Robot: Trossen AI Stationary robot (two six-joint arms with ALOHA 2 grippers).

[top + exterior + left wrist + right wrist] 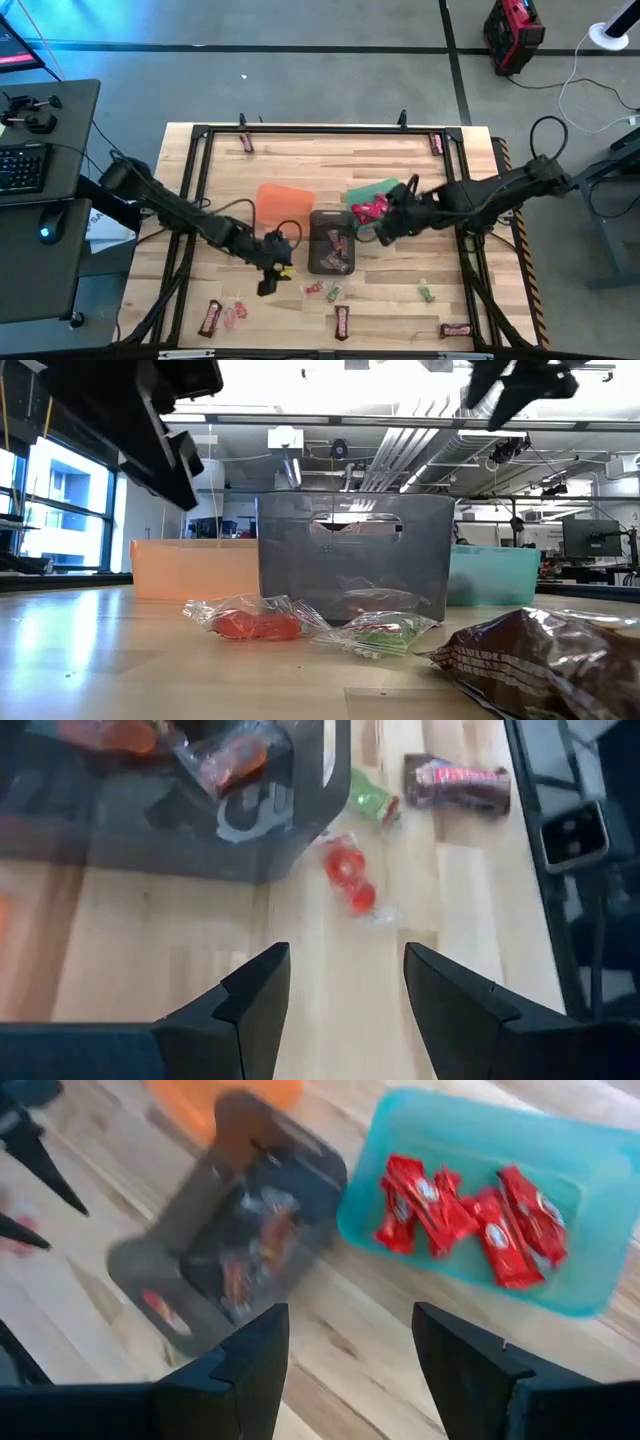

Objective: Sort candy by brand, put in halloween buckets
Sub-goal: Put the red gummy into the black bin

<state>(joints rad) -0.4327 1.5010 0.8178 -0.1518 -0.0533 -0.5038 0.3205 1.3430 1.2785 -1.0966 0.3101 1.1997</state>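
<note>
High view: three bins clustered mid-table — translucent orange bucket (283,203), dark grey rectangular bucket (332,241), teal-green bucket (372,192) holding red-wrapped candies (470,1210). Two small wrapped bars on wooden table (390,150) behind the bins. Loose brown bars (342,321) and small pink and green pieces (322,290) scattered along front edge. Left gripper (268,283) low, beside grey bucket's front-left corner, fingers apart, empty. Right gripper (385,232) between grey and green buckets, fingers spread, empty.
</note>
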